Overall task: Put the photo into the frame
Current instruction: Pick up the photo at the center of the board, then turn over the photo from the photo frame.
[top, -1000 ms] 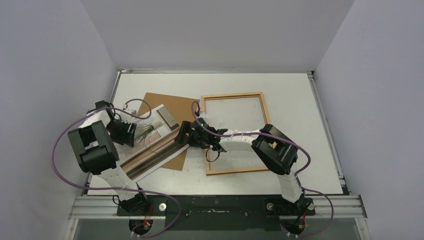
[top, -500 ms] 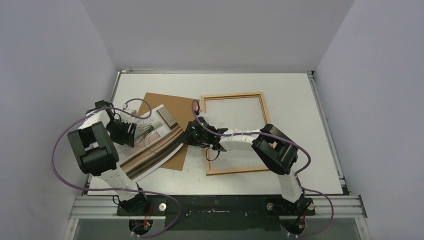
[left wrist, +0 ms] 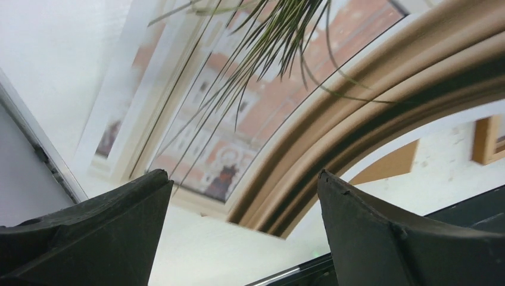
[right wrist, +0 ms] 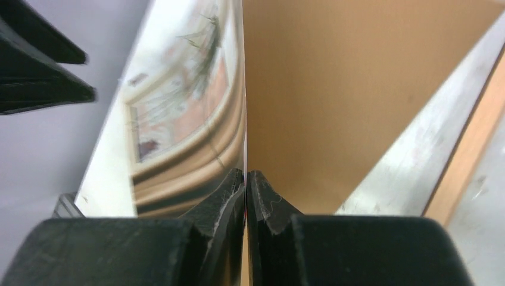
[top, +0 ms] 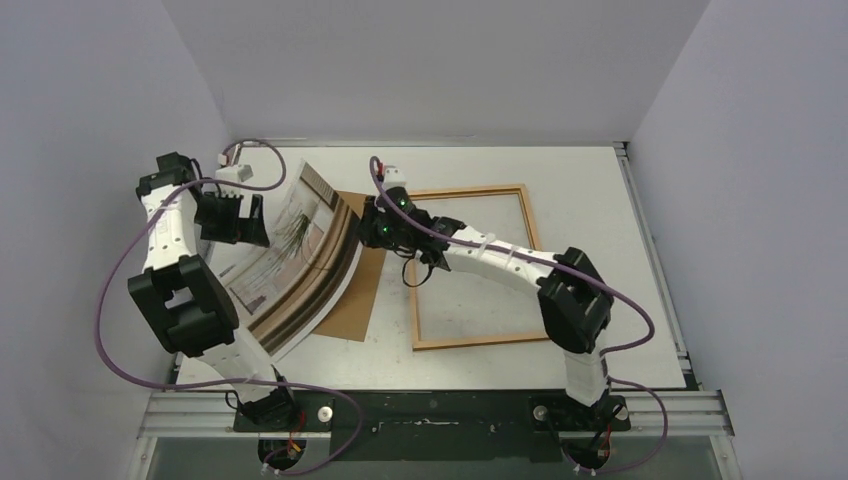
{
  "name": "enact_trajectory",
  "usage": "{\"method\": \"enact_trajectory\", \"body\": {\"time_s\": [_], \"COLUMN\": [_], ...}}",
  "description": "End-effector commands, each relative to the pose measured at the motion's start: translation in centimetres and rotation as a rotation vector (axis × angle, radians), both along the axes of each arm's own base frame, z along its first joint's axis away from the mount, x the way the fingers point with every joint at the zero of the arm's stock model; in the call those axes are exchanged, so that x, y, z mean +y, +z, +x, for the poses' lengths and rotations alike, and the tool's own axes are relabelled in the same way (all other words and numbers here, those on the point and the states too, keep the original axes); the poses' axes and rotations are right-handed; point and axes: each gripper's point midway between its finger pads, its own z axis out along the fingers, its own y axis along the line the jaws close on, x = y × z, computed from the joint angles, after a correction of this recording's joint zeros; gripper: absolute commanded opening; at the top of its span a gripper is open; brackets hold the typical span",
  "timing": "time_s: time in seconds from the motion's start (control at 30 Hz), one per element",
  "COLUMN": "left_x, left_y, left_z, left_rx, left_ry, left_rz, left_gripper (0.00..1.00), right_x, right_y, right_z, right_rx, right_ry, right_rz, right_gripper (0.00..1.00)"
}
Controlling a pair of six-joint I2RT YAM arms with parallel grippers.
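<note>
right gripper (right wrist: pixel 246 179) fingers pressed on the photo (top: pixel 290 260) edge, holding it bowed above the table (top: pixel 600 300), probably to swing it over the frame (top: pixel 470 190) lying flat alongside; left gripper (left wrist: pixel 241 185) fingers spread, facing the print, gripping nothing; fibreboard sheet (top: pixel 362 298) underneath

I saw the frame (top: pixel 480 341) lying flat on the table (top: pixel 620 300), a little right of the middle. The backing board (top: pixel 358 300) lay on the table just left of it, toward the left edge. The photo (top: pixel 290 265) was lifted and bowed above the board's left part, leaning toward the far-left corner. My right gripper (top: pixel 372 232) pinched the photo's right edge, over the board and beside the frame's far-left corner. My left gripper (top: pixel 238 216) sat at the photo's left side, fingers apart.
</note>
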Motion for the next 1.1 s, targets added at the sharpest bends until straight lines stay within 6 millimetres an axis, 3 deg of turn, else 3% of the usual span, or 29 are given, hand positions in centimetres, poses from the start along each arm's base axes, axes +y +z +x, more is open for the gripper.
{"method": "enact_trajectory", "body": {"time_s": [0.0,0.2,0.3,0.37,0.43,0.57,0.7,0.77,0.9,1.07], "left_x": [-2.9,-3.2,-3.3,-3.6,-3.7,-3.7,-3.7,-3.8,-3.8,-4.0], "left_y": [6.4,7.9,7.7,7.4,7.2,6.9,6.6,6.5,6.4,6.2], "left_z": [0.7,1.7,1.9,2.0,2.0,2.2,2.3,2.3,2.2,2.1], "left_rx": [-0.099,-0.145,-0.145,-0.140,-0.131,-0.126,-0.123,-0.121,-0.121,-0.116], "left_ry": [0.053,0.112,0.132,0.135,0.139,0.142,0.148,0.149,0.145,0.142], "left_rz": [-0.137,-0.161,-0.178,-0.192,-0.199,-0.204,-0.208,-0.211,-0.210,-0.220], "left_gripper": [0.92,0.93,0.92,0.92,0.92,0.92,0.92,0.92,0.92,0.92], "right_x": [-3.8,-11.6,-15.4,-16.9,-17.4,-16.5,-13.2,-12.1,-10.7,-9.6], "right_y": [17.5,28.5,32.0,33.7,34.1,30.7,23.7,19.3,12.7,8.5], "right_z": [2.6,1.6,-0.3,-2.6,-5.2,-8.5,-10.9,-12.1,-14.8,-18.5], "right_rx": [-0.415,-0.737,-0.863,-0.963,-1.049,-1.089,-1.041,-1.016,-0.970,-0.957], "right_ry": [-0.023,-0.145,-0.185,-0.186,-0.153,-0.009,0.199,0.296,0.460,0.598], "right_rz": [0.008,-0.147,-0.231,-0.291,-0.376,-0.598,-0.778,-0.900,-1.016,-1.034], "right_gripper": [0.05,0.05,0.05,0.05,0.05,0.05,0.05,0.05,0.05,0.05]}}
